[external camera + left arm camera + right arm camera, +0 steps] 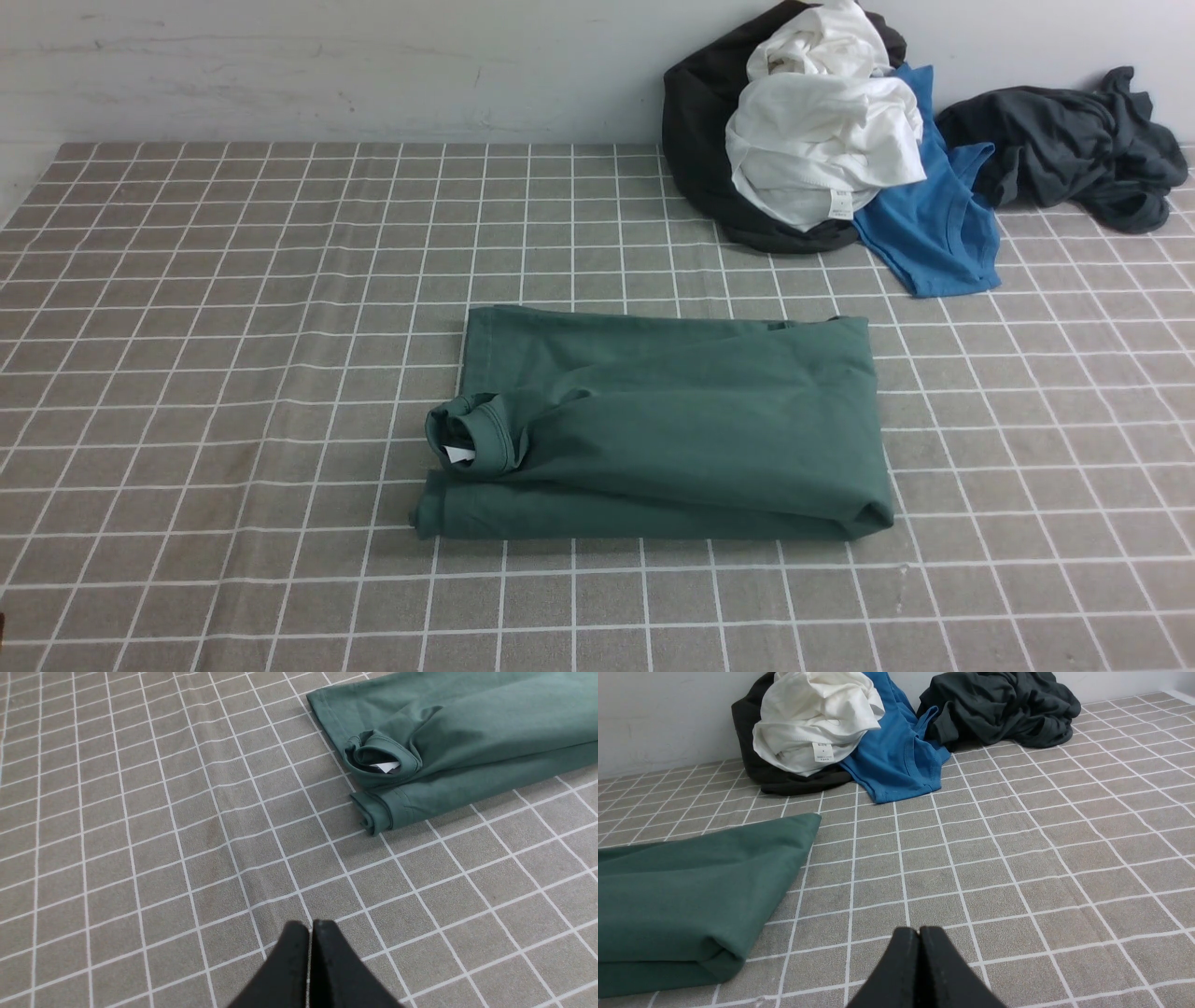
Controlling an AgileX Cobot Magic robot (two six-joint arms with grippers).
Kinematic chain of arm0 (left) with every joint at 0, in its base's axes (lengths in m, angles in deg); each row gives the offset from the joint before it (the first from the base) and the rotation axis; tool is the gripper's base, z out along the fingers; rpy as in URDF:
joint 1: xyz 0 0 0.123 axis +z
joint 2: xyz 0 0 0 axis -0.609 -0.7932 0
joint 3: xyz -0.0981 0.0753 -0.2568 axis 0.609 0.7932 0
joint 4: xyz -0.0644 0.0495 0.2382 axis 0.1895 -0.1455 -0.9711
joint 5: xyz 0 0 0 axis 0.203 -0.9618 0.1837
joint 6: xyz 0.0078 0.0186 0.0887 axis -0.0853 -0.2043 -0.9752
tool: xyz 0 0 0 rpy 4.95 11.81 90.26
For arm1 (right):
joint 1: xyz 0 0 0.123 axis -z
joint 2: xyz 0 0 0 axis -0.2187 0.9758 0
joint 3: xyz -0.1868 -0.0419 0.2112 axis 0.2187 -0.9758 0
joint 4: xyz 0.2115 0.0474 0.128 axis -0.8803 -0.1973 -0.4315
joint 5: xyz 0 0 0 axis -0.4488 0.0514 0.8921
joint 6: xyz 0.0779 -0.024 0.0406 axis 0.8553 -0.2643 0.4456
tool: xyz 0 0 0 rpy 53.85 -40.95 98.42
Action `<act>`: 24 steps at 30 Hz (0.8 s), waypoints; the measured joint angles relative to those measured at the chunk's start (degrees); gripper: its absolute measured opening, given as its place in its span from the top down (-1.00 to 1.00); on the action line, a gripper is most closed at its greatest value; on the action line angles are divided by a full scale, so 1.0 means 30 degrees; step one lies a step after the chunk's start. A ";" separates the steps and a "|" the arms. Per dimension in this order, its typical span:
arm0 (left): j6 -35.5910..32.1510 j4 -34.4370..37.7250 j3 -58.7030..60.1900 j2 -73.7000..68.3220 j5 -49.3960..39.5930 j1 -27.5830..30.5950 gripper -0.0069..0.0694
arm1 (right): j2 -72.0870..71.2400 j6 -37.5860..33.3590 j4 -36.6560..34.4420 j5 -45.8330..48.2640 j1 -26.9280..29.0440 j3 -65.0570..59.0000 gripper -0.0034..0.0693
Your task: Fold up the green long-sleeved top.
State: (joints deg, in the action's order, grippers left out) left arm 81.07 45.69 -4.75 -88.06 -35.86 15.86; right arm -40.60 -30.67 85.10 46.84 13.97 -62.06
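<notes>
Prob. lab/test bench: checked tablecloth, bare wall, heaped clothes pile.

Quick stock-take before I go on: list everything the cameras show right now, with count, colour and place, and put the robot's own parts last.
folded soft knit long-sleeved top: one, dark forest green, middle of the table, neck opening and white tag facing the robot's left
crumpled white cotton shirt: one, white, on top of the pile at the far right by the wall
black garment: one, black, under the white shirt
bright blue shirt: one, blue, spilling from the pile's right side
dark grey crumpled garment: one, dark grey, far right corner
checked tablecloth: one, grey-brown with white grid, covering the table
left tool: one, black, shut, above bare cloth
right tool: one, black, shut, above bare cloth
</notes>
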 joint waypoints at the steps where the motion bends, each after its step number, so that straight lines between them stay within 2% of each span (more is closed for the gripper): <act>1: 0.0000 0.0000 0.0000 0.0000 0.0000 0.0000 0.84 | 0.0000 0.0000 0.0000 0.0000 0.0000 0.0000 0.94; 24: 0.0024 -0.0090 0.0501 0.0044 0.0417 0.0022 0.84 | 0.0000 0.0000 0.0000 0.0000 0.0000 0.0000 0.94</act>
State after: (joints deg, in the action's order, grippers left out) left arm 81.15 45.42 -3.25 -87.93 -34.60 15.92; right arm -40.60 -30.67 85.10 46.84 13.97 -62.06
